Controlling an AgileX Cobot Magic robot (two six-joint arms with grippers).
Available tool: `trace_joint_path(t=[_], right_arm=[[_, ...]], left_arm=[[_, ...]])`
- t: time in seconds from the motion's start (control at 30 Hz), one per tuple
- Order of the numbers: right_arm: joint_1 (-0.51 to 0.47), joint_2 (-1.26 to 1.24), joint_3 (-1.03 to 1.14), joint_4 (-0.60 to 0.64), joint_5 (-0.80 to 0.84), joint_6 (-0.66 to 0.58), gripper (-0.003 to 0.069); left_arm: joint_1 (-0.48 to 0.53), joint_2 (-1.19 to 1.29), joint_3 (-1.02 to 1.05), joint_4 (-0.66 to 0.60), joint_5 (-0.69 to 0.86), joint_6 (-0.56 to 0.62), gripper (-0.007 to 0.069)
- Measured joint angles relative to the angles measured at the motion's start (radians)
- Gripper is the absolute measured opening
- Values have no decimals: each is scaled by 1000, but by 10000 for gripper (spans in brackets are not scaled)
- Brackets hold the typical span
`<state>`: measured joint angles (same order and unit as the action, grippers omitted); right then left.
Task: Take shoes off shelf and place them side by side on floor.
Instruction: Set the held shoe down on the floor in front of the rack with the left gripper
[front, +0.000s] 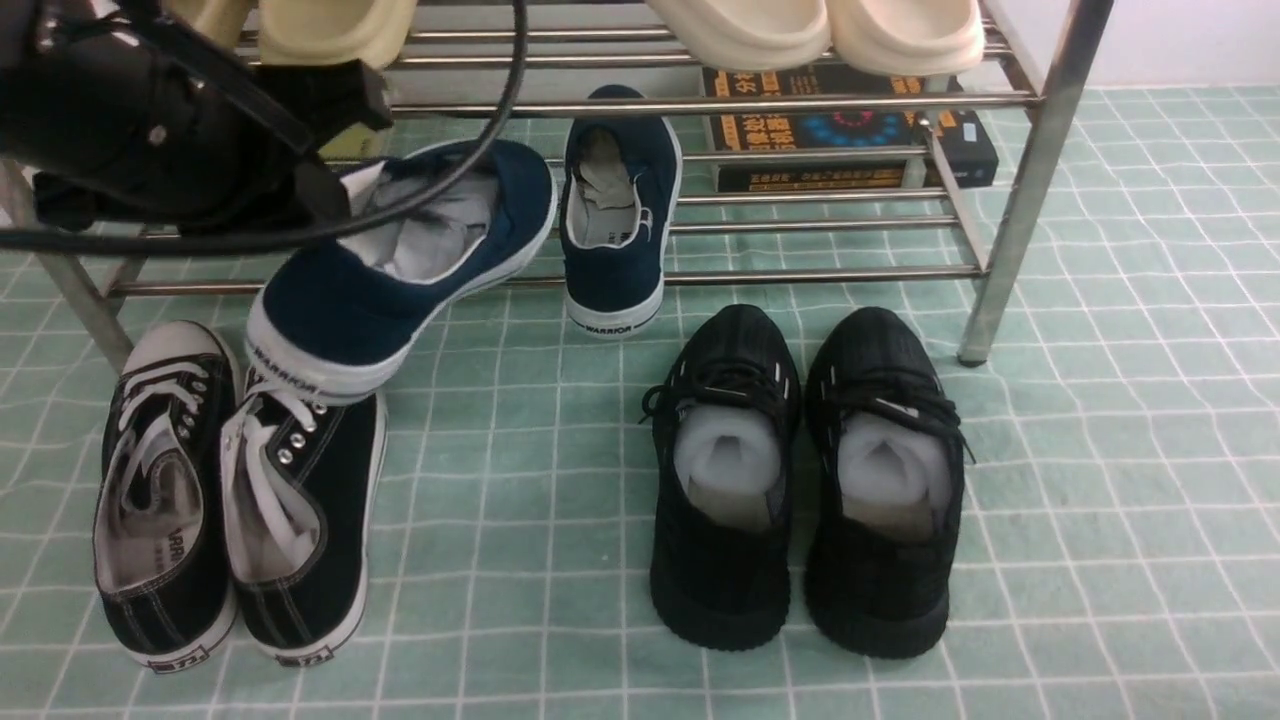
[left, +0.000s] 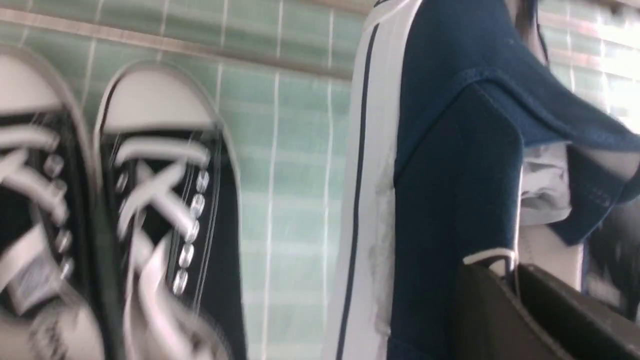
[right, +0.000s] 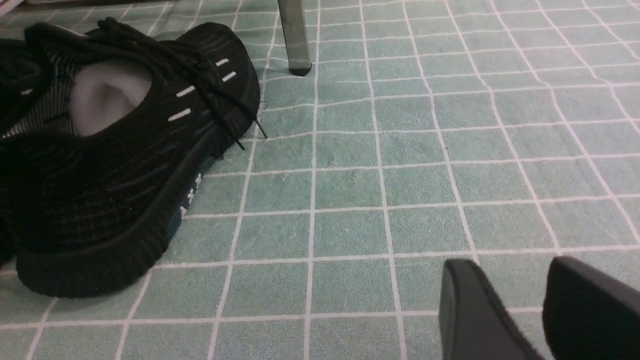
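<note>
Left wrist view: your left gripper is clamped on the white-trimmed collar of one navy shoe, a finger on either side of the wall. The shoe hangs tilted above the floor, heel end lowest, over the toe of the black lace-up sneakers below the gripper; you cannot tell whether they touch. To the gripper's right, the second navy shoe lies on the shelf, lower tier, heel past the front rod. Farther right, black knit sneakers sit on the floor. Your right gripper hovers over the floor beside them, fingers apart, holding nothing.
</note>
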<state>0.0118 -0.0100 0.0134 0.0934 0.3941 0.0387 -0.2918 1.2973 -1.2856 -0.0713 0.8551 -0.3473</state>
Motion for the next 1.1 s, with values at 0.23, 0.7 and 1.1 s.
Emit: trace_joint_path(t=[0.23, 0.7, 1.1], right_arm=[[0, 0, 0, 0, 0, 0, 239], [0, 0, 0, 0, 0, 0, 239], [0, 0, 0, 0, 0, 0, 239]], left_arm=[[-61, -53, 216, 36, -65, -92, 52], [-61, -18, 472, 30, -476, -421, 52], [-61, 92, 474, 23, -488, -463, 58]])
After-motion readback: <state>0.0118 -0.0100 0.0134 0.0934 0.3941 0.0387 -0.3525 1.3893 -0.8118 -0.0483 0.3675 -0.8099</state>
